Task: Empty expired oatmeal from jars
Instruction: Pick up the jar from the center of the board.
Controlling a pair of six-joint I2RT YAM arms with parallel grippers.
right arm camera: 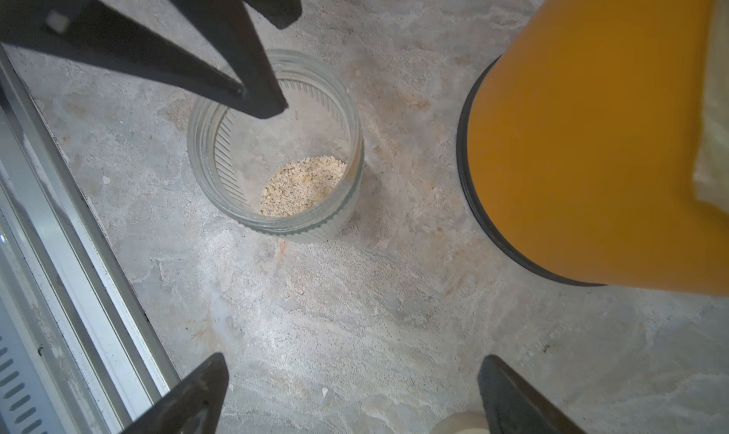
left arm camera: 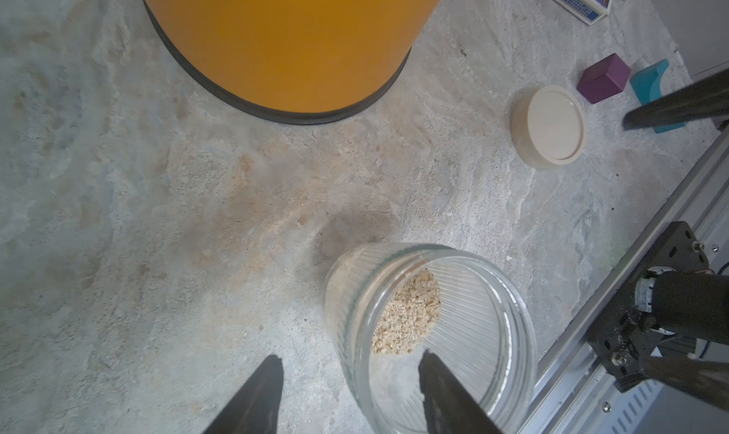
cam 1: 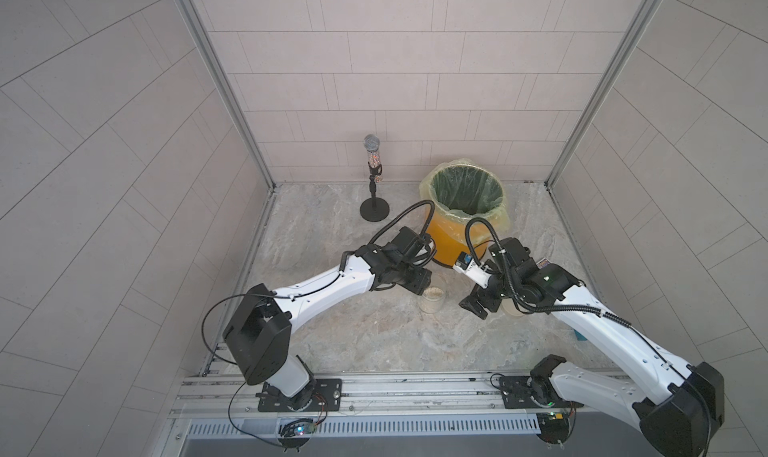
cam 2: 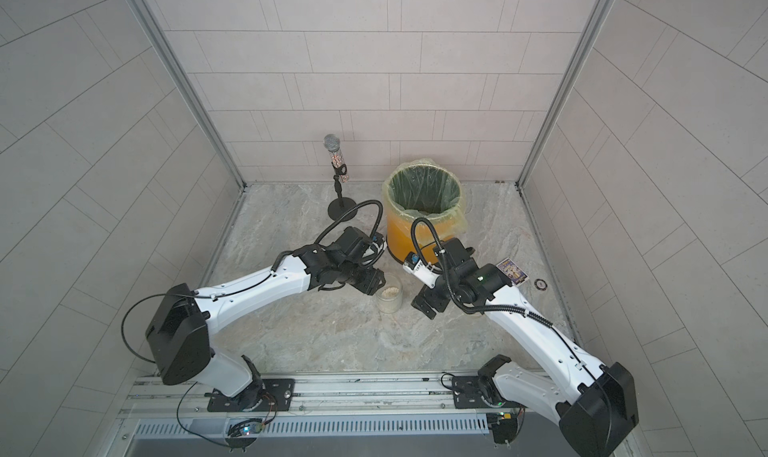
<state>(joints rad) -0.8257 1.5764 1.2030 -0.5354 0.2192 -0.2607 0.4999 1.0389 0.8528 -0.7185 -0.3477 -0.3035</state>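
Glass jar (cam 2: 389,305) upright, uncapped, mid-worktop (cam 2: 332,342), just in front of the orange bin (cam 2: 399,239). Oatmeal (right arm camera: 303,185) heaped to one side of the jar bottom.

Left gripper (left arm camera: 351,355) partly spread, straddling the jar wall: one finger inside the mouth, the other outside, clear of the glass.

Right gripper (right arm camera: 353,358) spread wide over the cream lid (left arm camera: 550,126), gripping nothing.
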